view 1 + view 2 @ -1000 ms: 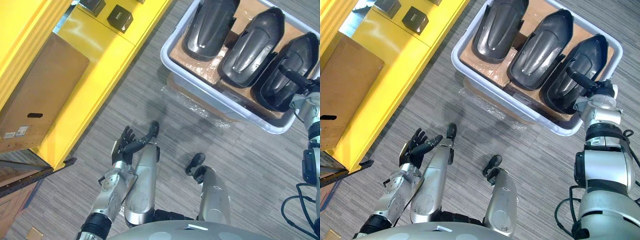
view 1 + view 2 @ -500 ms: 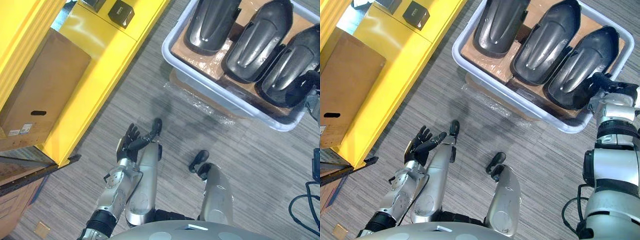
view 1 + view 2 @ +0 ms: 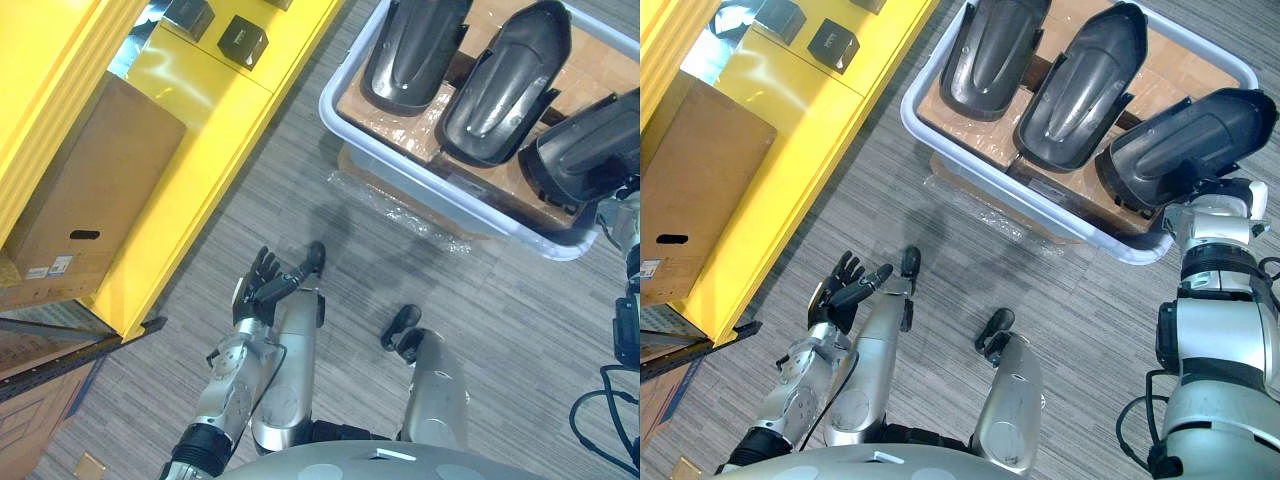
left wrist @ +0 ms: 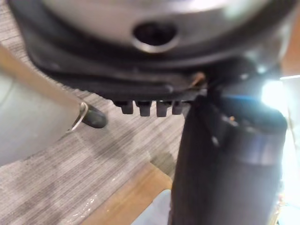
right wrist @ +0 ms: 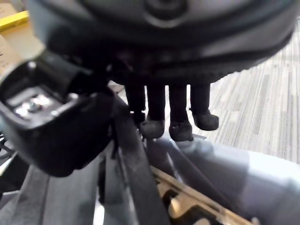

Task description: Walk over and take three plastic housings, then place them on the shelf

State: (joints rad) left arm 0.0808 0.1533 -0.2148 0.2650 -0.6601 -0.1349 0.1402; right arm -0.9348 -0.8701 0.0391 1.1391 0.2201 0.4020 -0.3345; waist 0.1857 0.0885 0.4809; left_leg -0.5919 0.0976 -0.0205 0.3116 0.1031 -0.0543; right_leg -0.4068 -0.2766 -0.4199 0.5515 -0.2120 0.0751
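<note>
Three black plastic housings are in a pale bin [image 3: 420, 172] on the floor ahead. Two of them [image 3: 415, 50] [image 3: 500, 85] lie flat on cardboard. The rightmost housing [image 3: 1185, 150] is tilted up off the cardboard, with my right hand [image 5: 180, 123] shut on its near edge. In the right wrist view the fingers curl over the housing's rim [image 5: 136, 183] and the thumb [image 5: 56, 136] sits on the other side. My left hand [image 3: 262, 290] hangs open low at my left side, holding nothing. The yellow shelf [image 3: 200, 90] runs along the left.
A large cardboard box [image 3: 95, 190] lies on the yellow shelf, and two small black boxes [image 3: 240, 40] [image 3: 188, 14] sit further along it. Crumpled clear plastic [image 3: 400, 205] lies on the grey carpet under the bin's near side.
My right hand's fingers have curled shut on the rightmost housing, and its far end has swung right, out over the bin's rim. The left hand has stayed open.
</note>
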